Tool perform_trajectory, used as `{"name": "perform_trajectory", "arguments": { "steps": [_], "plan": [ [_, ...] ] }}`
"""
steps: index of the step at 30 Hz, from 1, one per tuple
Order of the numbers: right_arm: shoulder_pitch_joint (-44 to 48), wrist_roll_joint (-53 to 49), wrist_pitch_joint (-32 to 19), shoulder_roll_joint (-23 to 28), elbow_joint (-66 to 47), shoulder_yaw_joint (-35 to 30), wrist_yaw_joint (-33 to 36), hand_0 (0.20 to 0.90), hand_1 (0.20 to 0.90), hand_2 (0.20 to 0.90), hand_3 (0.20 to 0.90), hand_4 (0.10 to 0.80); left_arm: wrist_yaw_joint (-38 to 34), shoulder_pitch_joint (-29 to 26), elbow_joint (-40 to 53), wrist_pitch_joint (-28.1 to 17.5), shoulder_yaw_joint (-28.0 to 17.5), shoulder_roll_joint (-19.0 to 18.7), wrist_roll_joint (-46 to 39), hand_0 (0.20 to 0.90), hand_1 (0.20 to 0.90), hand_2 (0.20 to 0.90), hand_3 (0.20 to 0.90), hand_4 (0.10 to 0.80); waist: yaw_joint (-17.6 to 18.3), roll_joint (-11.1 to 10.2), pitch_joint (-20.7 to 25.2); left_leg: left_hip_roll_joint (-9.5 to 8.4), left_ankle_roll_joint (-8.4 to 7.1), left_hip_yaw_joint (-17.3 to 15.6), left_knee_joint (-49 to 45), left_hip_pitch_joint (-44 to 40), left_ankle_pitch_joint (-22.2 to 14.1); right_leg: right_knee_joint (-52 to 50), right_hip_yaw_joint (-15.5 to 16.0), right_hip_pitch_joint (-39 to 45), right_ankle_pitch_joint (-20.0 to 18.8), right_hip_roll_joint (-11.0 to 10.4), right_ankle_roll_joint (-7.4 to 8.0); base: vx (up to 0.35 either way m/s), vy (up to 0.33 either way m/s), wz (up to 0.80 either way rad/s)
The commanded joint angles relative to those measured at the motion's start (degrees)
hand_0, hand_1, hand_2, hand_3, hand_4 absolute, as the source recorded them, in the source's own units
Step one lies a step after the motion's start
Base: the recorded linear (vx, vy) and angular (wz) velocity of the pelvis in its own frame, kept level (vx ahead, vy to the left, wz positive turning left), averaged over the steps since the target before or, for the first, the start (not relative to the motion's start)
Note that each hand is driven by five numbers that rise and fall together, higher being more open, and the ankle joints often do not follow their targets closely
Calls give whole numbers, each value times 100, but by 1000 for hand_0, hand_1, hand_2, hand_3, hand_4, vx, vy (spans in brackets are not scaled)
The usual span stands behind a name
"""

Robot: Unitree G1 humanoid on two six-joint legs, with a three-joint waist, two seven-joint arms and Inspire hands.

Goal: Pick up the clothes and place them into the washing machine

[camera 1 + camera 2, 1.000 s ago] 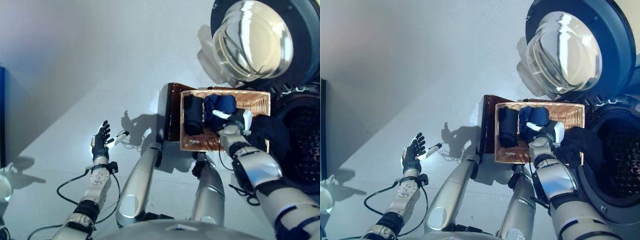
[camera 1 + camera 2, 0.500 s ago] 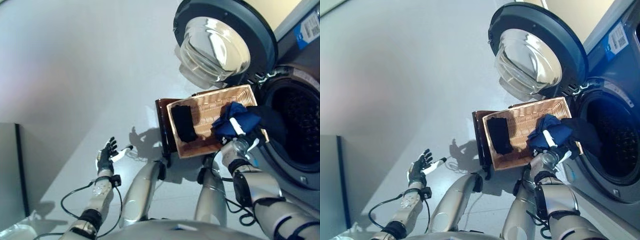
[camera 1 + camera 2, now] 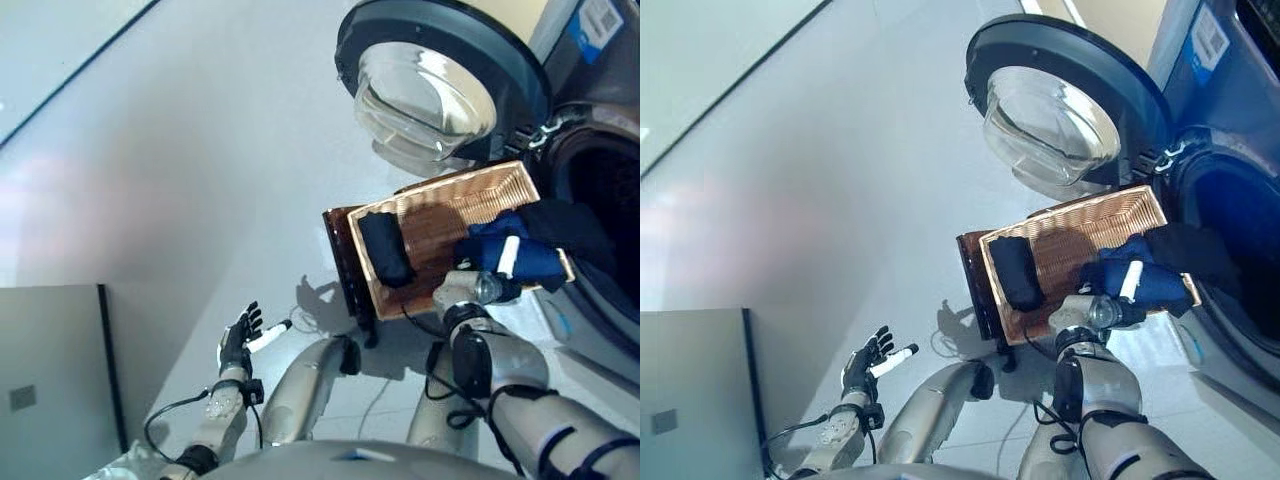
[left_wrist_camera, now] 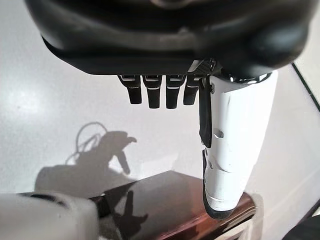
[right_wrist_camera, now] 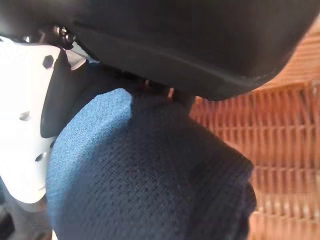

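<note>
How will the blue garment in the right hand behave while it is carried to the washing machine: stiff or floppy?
The blue garment probably behaves floppy: it bunches in folds around the right hand and spills over the edge of the wicker basket. It looks light for its bulk, since one hand holds it. The knit weave seen in the right wrist view suggests little slipping.

- A wicker basket [image 3: 440, 215] sat on a dark brown stand [image 3: 345, 255], tilted in view.
- The floor [image 3: 180, 160] was pale grey and glossy.
- A grey panel [image 3: 50, 380] stood at the lower left.
</note>
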State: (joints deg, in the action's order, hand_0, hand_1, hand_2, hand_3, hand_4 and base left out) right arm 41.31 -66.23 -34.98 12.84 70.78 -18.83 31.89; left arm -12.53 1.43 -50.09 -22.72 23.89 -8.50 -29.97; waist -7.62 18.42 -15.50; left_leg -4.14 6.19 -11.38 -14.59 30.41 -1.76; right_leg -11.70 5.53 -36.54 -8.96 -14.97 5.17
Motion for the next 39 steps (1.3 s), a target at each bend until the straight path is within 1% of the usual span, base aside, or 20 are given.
{"name": "perform_trajectory", "arguments": {
  "steps": [1,5,9,12,13,15,16,17,18,24,26,27,31,32,33,34,36,37,38,39],
  "plan": [
    [607,252,-364,650,-489,-136,164,200,200,200,200,300,-78,11,-33,-331,146,-81,-197,900,900,900,900,800,-106,580,-1,13,-616,588,273,232,345,-756,32,246,1044,164,-177,45,10,-8],
    [1005,625,-335,1176,-615,-148,489,200,200,200,200,300,-65,36,-85,-347,167,-89,-228,900,900,900,900,800,-148,802,142,-8,-663,595,385,109,285,-795,-108,227,1174,164,-144,110,-2,-10],
    [1616,1238,-91,2078,-571,66,844,200,200,200,200,300,-67,75,-97,-391,42,-149,-211,900,900,900,900,800,-218,963,249,3,-672,519,405,59,265,-837,-247,125,1203,210,-143,18,-18,-15],
    [2271,1788,-31,2818,-1145,681,951,200,200,200,200,300,-87,83,27,-493,-133,-303,-204,900,900,900,900,800,-276,995,338,38,-691,457,403,74,229,-880,-350,-10,1220,245,-124,68,-27,-39],
    [2807,2013,-54,3389,-1689,1250,845,200,200,200,200,300,-77,158,145,-549,-228,-502,-188,900,900,900,900,800,-286,922,420,53,-714,405,427,59,232,-915,-389,-82,1225,263,-113,43,-32,-24],
    [3214,2086,-79,3660,-1833,1614,831,200,200,200,200,300,-61,205,224,-558,-261,-538,-198,900,900,900,900,800,-276,935,396,89,-691,287,428,123,347,-955,-377,-191,1106,275,-143,-71,-12,-1],
    [3720,2113,-235,3965,-2405,2088,677,200,200,200,200,300,-19,319,270,-578,-300,-655,-261,900,900,900,900,800,-234,856,460,86,-701,252,474,110,345,-968,-414,-266,1094,310,-149,-68,9,-5],
    [3789,2114,-235,3968,-2385,2157,689,313,313,313,313,380,-11,312,273,-575,-310,-622,-269,900,900,900,900,800,-229,878,449,85,-701,238,481,117,348,-982,-431,-288,1097,311,-148,48,11,-15],
    [3891,2053,-290,4028,-2548,2245,619,900,900,900,900,800,-2,342,192,-576,-338,-660,-304,900,900,900,900,800,-152,831,466,85,-708,212,485,117,340,-979,-452,-324,1091,342,-151,25,5,-21],
    [3320,2082,-47,3461,-2095,2043,528,900,900,900,900,800,-19,172,-140,-567,-356,-490,-431,900,900,900,900,800,-58,818,446,109,-683,99,424,146,291,-905,-531,-348,992,398,-160,-1,5,-11],
    [2660,1957,107,2856,-1783,1656,182,900,900,900,900,800,38,88,-353,-553,-389,-310,-481,900,900,900,900,800,-46,837,431,102,-691,102,461,132,304,-828,-525,-297,954,403,-169,-28,5,-4],
    [2638,1934,101,2853,-1778,1636,151,900,900,900,900,800,46,93,-363,-560,-388,-324,-486,900,900,900,900,800,-45,825,437,102,-691,105,466,125,307,-820,-521,-287,951,402,-169,-29,0,-8],
    [1717,1909,216,1846,-1515,1382,-91,900,900,900,900,800,101,4,-646,-503,-435,-127,-489,900,900,900,900,800,-1,811,306,114,-696,142,439,123,348,-797,-439,-175,939,406,-202,-44,-14,-5],
    [1701,1916,218,1834,-1529,1374,-86,900,900,900,900,800,103,8,-649,-504,-438,-134,-489,900,900,900,900,800,7,807,306,114,-697,148,438,119,348,-795,-433,-166,940,404,-203,-52,-34,4],
    [1316,1909,247,1410,-1543,1401,-198,900,900,900,900,800,119,4,-647,-517,-428,-93,-487,900,900,900,900,800,24,767,252,119,-692,167,434,115,363,-778,-393,-120,925,413,-217,0,0,0],
    [1292,1924,248,1390,-1569,1396,-182,900,900,900,900,800,121,16,-647,-519,-431,-101,-487,900,900,900,900,800,34,761,255,118,-692,172,434,110,364,-776,-387,-111,925,411,-218,-37,-22,8],
    [664,2062,376,869,-1628,1522,-319,900,900,900,900,800,150,28,-583,-522,-461,-38,-471,900,900,900,900,800,61,611,180,147,-694,202,429,82,389,-729,-306,-12,909,421,-235,-31,-24,10],
    [638,2083,380,848,-1657,1521,-296,900,900,900,900,800,150,46,-577,-520,-462,-47,-470,900,900,900,900,800,73,606,183,145,-695,208,433,73,391,-724,-299,1,910,418,-235,64,-34,14],
    [342,2485,654,735,-1519,1816,-368,900,900,900,900,800,166,38,-617,-513,-497,-42,-389,900,900,900,900,800,91,448,158,142,-729,297,423,14,270,-731,-296,104,1039,421,-205,-20,-23,13],
    [327,2488,654,726,-1534,1816,-368,900,900,900,900,800,164,48,-614,-517,-500,-44,-388,900,900,900,900,800,116,456,118,165,-694,236,420,71,412,-713,-247,58,888,424,-248,51,-40,14]
  ]
}}
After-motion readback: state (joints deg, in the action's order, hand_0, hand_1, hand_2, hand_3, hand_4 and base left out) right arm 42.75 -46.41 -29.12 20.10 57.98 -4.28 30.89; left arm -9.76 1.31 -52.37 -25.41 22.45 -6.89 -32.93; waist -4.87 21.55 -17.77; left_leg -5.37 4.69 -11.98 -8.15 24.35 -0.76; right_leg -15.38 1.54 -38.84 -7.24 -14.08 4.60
